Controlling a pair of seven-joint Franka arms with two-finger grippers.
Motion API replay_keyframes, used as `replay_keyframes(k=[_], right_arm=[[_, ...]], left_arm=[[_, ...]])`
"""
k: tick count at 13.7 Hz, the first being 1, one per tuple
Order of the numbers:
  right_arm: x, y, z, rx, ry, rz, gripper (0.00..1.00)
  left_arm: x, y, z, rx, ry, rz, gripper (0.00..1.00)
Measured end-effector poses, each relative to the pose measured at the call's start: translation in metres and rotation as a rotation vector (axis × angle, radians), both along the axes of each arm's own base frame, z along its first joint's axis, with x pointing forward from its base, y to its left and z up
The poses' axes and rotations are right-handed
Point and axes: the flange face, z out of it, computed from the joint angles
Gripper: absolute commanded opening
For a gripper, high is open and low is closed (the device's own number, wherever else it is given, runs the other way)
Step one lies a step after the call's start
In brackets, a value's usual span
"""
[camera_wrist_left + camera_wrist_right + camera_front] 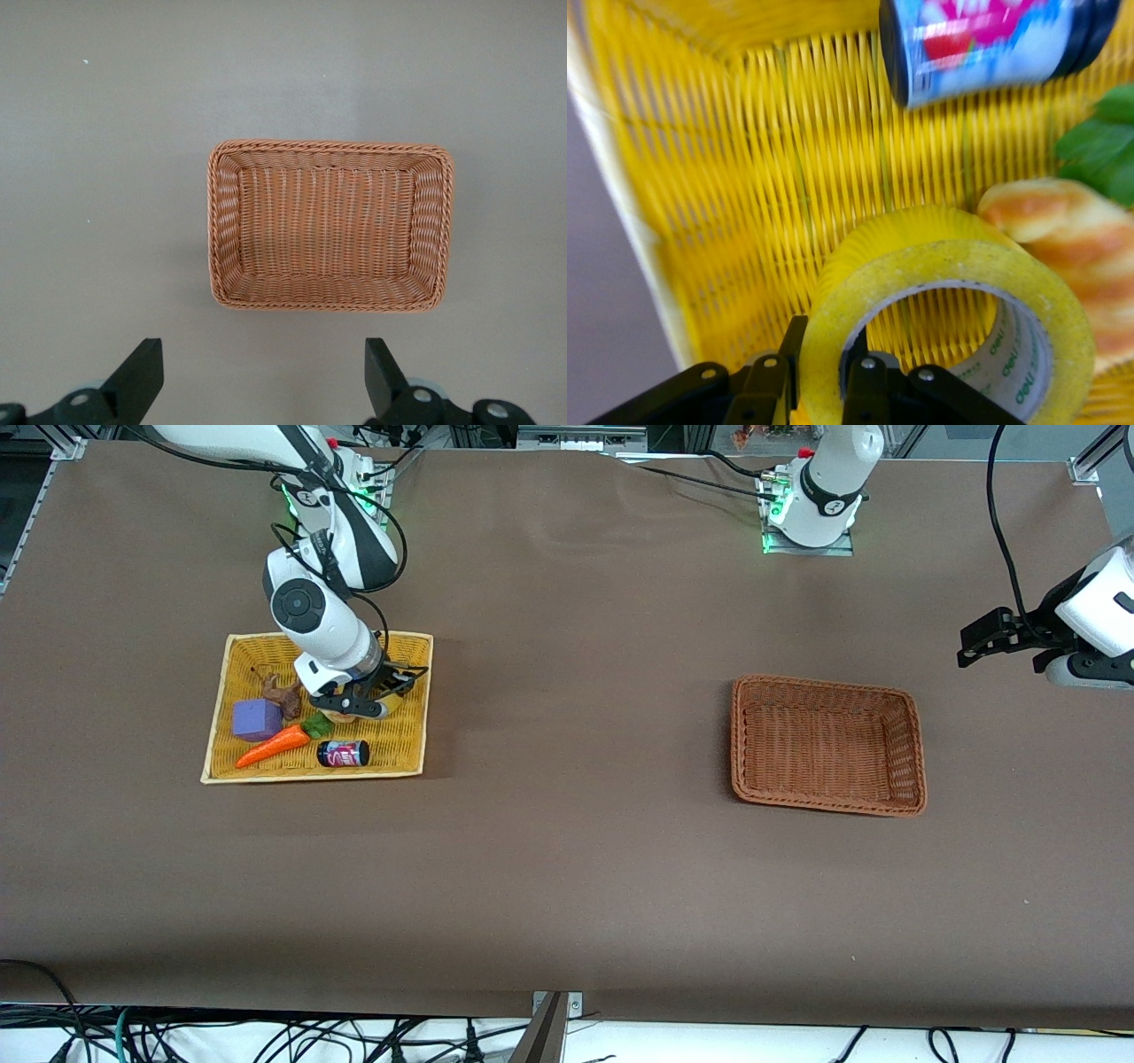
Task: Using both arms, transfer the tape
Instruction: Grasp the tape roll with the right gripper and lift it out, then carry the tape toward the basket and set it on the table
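Right wrist view: the right tool [819, 390] is clamped on the tape [939, 310] wall in the yellow basket [403, 753]. Left tool [261, 381], fingers apart, waits near the brown basket's [740, 744] 3 o'clock edge. Grasp step; next, a lift toward mid-desk for handover.

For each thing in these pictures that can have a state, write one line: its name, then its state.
Right gripper: shut on the tape's wall, in the yellow woven tray.
Roll of translucent yellowish tape: gripped, tilted.
Left gripper: open, waiting above the table.
Brown wicker basket: empty, upright.
Small dark can: lying on its side.
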Motion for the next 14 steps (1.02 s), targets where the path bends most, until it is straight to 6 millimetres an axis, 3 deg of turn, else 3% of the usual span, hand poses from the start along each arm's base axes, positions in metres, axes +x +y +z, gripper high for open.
replay_keyframes(k=[3,5,6,8,10,12,14], right_arm=[[0.042,0.032,0.081,-0.019,0.004,0.008,0.00],[0.057,0.085,0.125,0.005,-0.036,-0.056,0.00],[0.057,0.122,0.133,0.025,-0.049,-0.094,0.00],[0.054,0.194,0.126,0.039,-0.063,-0.163,0.00],[0.052,0.258,0.103,0.043,-0.072,-0.251,0.00],[0.053,0.299,0.076,0.052,-0.068,-0.312,0.00],[0.052,0.324,0.056,0.062,-0.055,-0.353,0.00]], left_arm=[[0.000,0.000,0.000,0.000,-0.001,-0.001,1.00],[0.001,-0.005,0.003,0.000,-0.007,-0.009,1.00],[0.003,-0.008,0.002,0.000,-0.004,-0.014,1.00],[0.008,-0.017,-0.006,0.000,0.012,-0.030,1.00],[0.014,-0.033,-0.020,0.001,0.036,-0.058,1.00],[0.019,-0.042,-0.031,0.002,0.053,-0.073,1.00],[0.021,-0.043,-0.033,0.002,0.057,-0.074,1.00]])
